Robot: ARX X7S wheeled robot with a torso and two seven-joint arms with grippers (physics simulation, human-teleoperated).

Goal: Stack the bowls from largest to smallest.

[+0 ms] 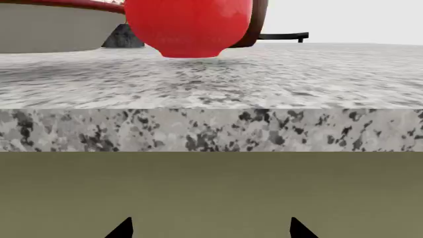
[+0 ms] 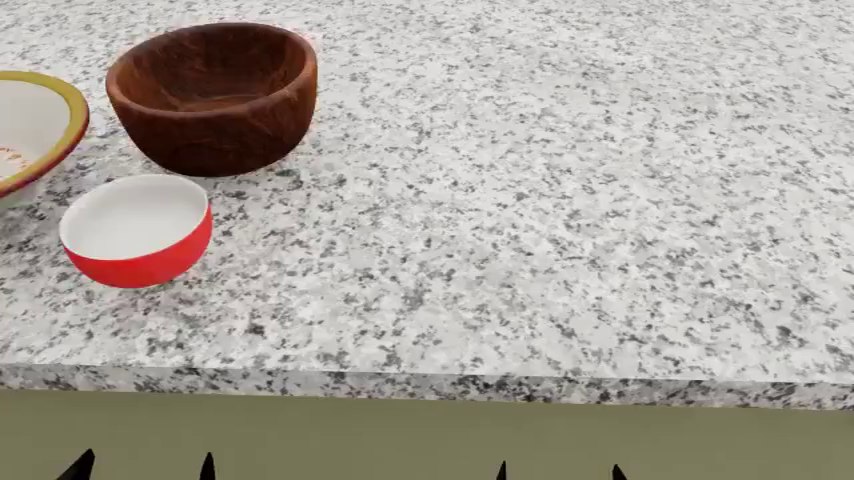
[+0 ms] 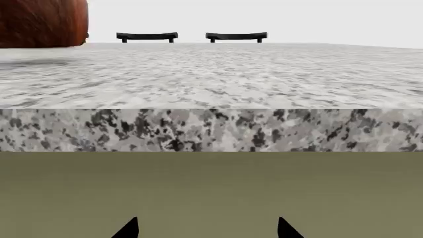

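1. Two hands, left hand and right hand, hang below the surface edge, fingers spread, empty (only tips show).
2. Red bowl sits nearest.
3. Wooden bowl behind; cream bowl at left.

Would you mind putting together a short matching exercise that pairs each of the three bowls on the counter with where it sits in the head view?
Things:
1. red bowl
2. wooden bowl
3. cream bowl

Places:
A. cut off by the left edge of the view
B. nearest the counter's front edge
C. farthest back on the counter

Pairs: 1-B, 2-C, 3-A
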